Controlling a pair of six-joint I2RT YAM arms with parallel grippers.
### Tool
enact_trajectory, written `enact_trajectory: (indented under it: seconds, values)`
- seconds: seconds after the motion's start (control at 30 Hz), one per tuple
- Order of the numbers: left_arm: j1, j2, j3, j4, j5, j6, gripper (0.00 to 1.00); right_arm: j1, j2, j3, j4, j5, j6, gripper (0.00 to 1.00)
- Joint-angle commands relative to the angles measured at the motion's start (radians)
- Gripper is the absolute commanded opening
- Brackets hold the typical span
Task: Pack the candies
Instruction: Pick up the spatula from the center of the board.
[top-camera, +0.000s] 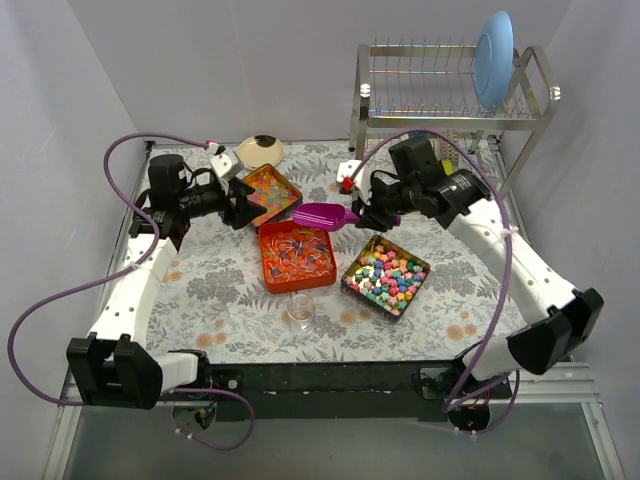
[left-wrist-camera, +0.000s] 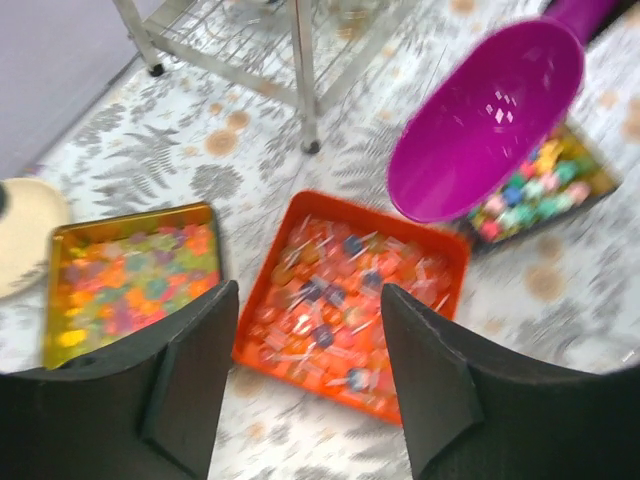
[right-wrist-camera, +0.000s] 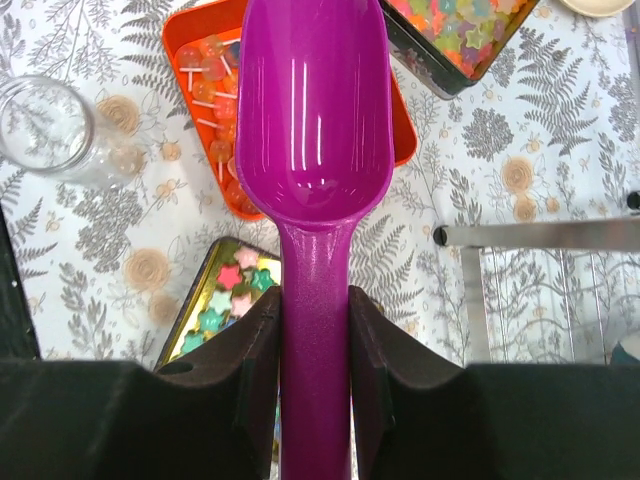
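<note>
Candies (top-camera: 296, 250) touch neither set of jaws — the right gripper (right-wrist-camera: 315, 330) is clamped on the handle of the purple scoop (right-wrist-camera: 312, 110), the left gripper (left-wrist-camera: 310, 340) stands apart and empty beside the gold tray (left-wrist-camera: 130, 213) — and fill it, the orange tray (top-camera: 264, 258) and the dark tray (top-camera: 352, 290) at the middle of the table (top-camera: 200, 285), a glass jar (top-camera: 300, 311) nearer its front edge.

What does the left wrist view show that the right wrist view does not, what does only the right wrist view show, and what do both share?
Only the left wrist view: the left fingers, spread apart with nothing between them. Only the right wrist view: the glass jar, and the right fingers clamped on the handle of the purple scoop. Both: the scoop's empty bowl and the orange tray of wrapped candies.
</note>
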Motion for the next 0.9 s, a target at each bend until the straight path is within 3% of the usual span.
enact_trajectory:
  seconds: [0.0, 0.17, 0.2, 0.3, 0.5, 0.67, 0.87]
  values:
    - [0.005, 0.048, -0.025, 0.183, 0.057, -0.39, 0.61, -0.022, -0.115, -0.066, 0.005, 0.02, 0.027, 0.01]
    - [0.005, 0.251, 0.02, 0.302, 0.213, -0.831, 0.62, -0.025, -0.137, -0.083, 0.036, 0.058, 0.032, 0.01]
    - [0.005, 0.281, 0.02, 0.331, 0.247, -0.984, 0.71, -0.024, -0.127, -0.075, 0.039, 0.063, 0.03, 0.01]
    - [0.005, 0.315, -0.034, 0.514, 0.298, -1.148, 0.71, -0.024, -0.098, -0.034, 0.034, 0.06, 0.027, 0.01]
    - [0.005, 0.332, -0.117, 0.672, 0.328, -1.32, 0.65, -0.024, -0.045, 0.023, 0.043, 0.043, 0.032, 0.01]
    - [0.005, 0.341, -0.206, 0.943, 0.342, -1.545, 0.58, -0.021, -0.014, 0.049, 0.049, 0.026, 0.04, 0.01]
    - [0.002, 0.356, -0.204, 0.956, 0.339, -1.555, 0.55, 0.005, 0.024, 0.073, 0.052, 0.012, 0.046, 0.01]
